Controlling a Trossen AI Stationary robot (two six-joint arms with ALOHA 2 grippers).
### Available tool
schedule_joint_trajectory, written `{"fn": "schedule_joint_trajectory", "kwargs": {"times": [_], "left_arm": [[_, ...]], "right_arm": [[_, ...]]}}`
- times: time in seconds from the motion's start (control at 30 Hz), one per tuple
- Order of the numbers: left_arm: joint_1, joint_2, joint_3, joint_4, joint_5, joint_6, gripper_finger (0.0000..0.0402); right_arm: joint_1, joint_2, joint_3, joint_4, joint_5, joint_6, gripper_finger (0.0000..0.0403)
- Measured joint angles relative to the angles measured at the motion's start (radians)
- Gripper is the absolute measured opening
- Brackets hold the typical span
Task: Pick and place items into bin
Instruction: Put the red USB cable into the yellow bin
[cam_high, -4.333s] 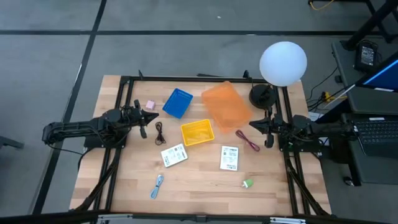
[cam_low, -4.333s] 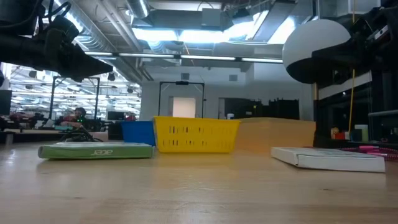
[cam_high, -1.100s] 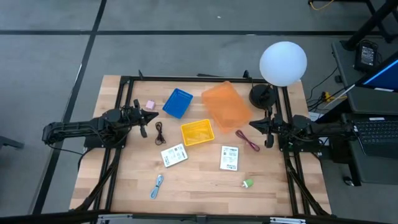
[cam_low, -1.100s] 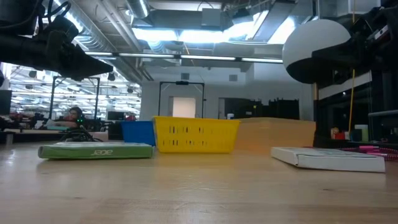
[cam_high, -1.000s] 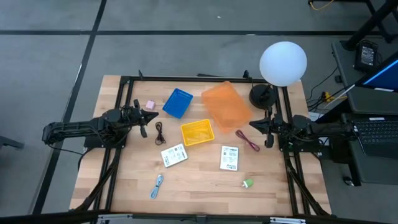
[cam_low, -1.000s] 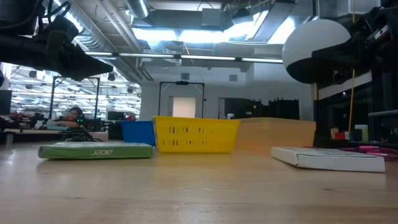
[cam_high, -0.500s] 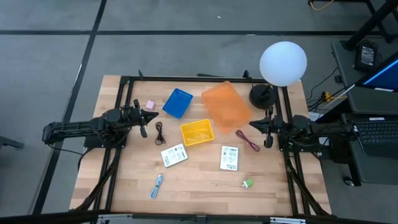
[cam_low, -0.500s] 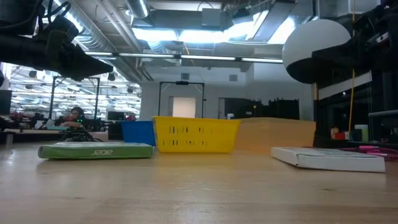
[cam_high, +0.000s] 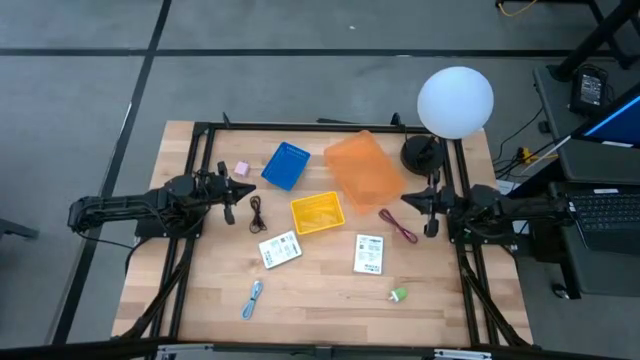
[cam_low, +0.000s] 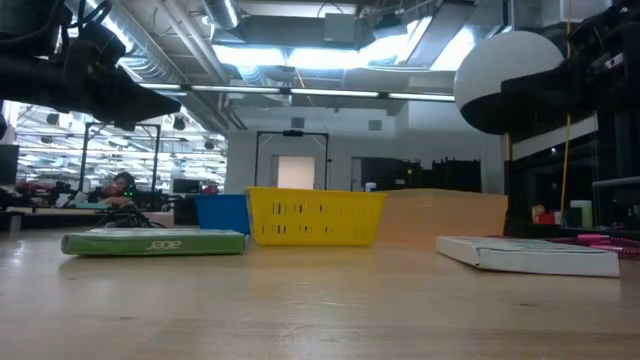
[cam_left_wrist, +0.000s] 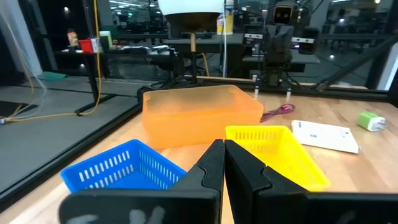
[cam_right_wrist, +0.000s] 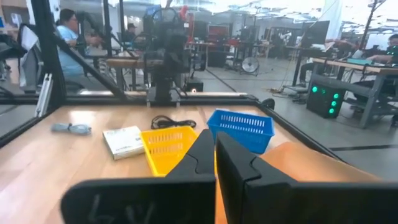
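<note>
A yellow bin (cam_high: 317, 213) sits mid-table, with a blue bin (cam_high: 286, 165) and an orange bin (cam_high: 364, 168) behind it. Lying flat on the wood are two white packets (cam_high: 280, 249) (cam_high: 369, 253), a black cord (cam_high: 256, 212), a dark-red cord (cam_high: 398, 225), a pink block (cam_high: 241, 169), a green piece (cam_high: 399, 295) and a blue-silver piece (cam_high: 252, 298). My left gripper (cam_left_wrist: 222, 146) is shut and level at the left edge, near the black cord. My right gripper (cam_right_wrist: 214, 135) is shut and level at the right edge, near the dark-red cord. Neither holds anything.
A white globe lamp (cam_high: 455, 100) on a black base stands at the far right corner. Black frame rails (cam_high: 200, 150) run along the table's left, right and far sides. Bare wood lies toward the near edge. A person (cam_right_wrist: 68, 40) sits in the room beyond.
My right gripper has rolled slightly about its own pointing line while staying in place. All the things on the table lie as before.
</note>
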Motion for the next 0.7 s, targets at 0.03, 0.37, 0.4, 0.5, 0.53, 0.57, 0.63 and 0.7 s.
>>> {"fn": "schedule_joint_trajectory", "kwargs": {"times": [0.03, 0.37, 0.4, 0.5, 0.53, 0.57, 0.63, 0.7], "left_arm": [[0.0, 0.0, 0.0, 0.0, 0.0, -0.008, 0.0006], [0.0, 0.013, 0.039, 0.01, -0.005, -0.02, 0.0001], [0.0, 0.022, 0.052, 0.01, -0.007, -0.007, 0.0002], [0.0, 0.066, 0.097, 0.006, -0.007, 0.01, 0.0002], [0.0, 0.085, 0.112, 0.008, -0.007, 0.01, 0.0002], [0.0, 0.105, 0.124, 0.007, -0.007, 0.009, 0.0001], [0.0, 0.15, 0.153, 0.002, -0.008, -0.021, 0.0001], [0.0, 0.205, 0.195, 0.007, -0.01, -0.056, 0.0002]], "right_arm": [[0.0, 0.0, 0.0, 0.013, 0.0, 0.012, 0.0], [0.0, 0.043, 0.08, -0.021, 0.007, 0.131, 0.0], [0.0, 0.062, 0.103, -0.037, 0.022, 0.132, 0.0], [0.0, 0.137, 0.16, -0.095, 0.084, 0.134, 0.0], [0.0, 0.164, 0.178, -0.105, 0.088, 0.134, 0.0], [0.0, 0.19, 0.193, -0.105, 0.087, 0.133, 0.0], [0.0, 0.245, 0.223, -0.105, 0.087, 0.134, 0.0], [0.0, 0.295, 0.252, -0.106, 0.087, 0.134, 0.0]]}}
